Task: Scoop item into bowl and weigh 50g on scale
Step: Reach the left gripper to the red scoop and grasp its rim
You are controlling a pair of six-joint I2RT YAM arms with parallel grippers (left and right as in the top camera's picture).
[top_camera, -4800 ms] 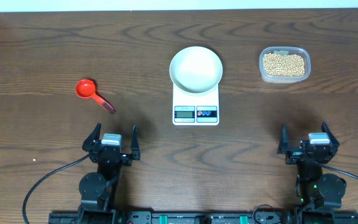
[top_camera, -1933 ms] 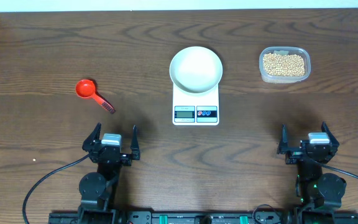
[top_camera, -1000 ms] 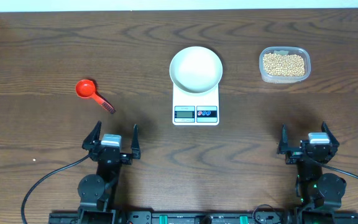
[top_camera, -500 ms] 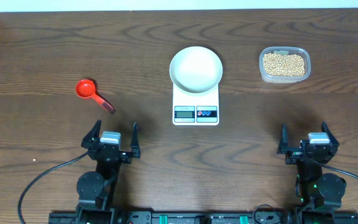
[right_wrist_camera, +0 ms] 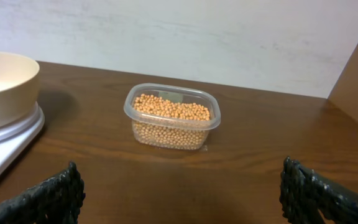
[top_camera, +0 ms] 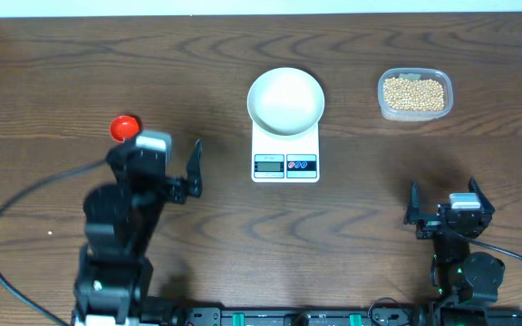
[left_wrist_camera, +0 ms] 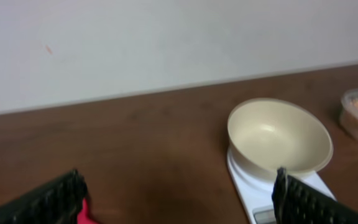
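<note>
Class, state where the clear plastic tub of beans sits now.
In the overhead view, the clear plastic tub of tan beans sits far back on the right, right of the round white bowl on the white rectangular scale.

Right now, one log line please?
left gripper open near scoop | right gripper open | bowl empty on scale | beans in tub

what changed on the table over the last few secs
The left gripper moved forward from its rest spot near the table edge to the red scoop, now hiding the scoop's handle from the overhead view. Its jaws are open and hold nothing. The right gripper, the bowl on the scale and the tub of beans stayed put.
</note>
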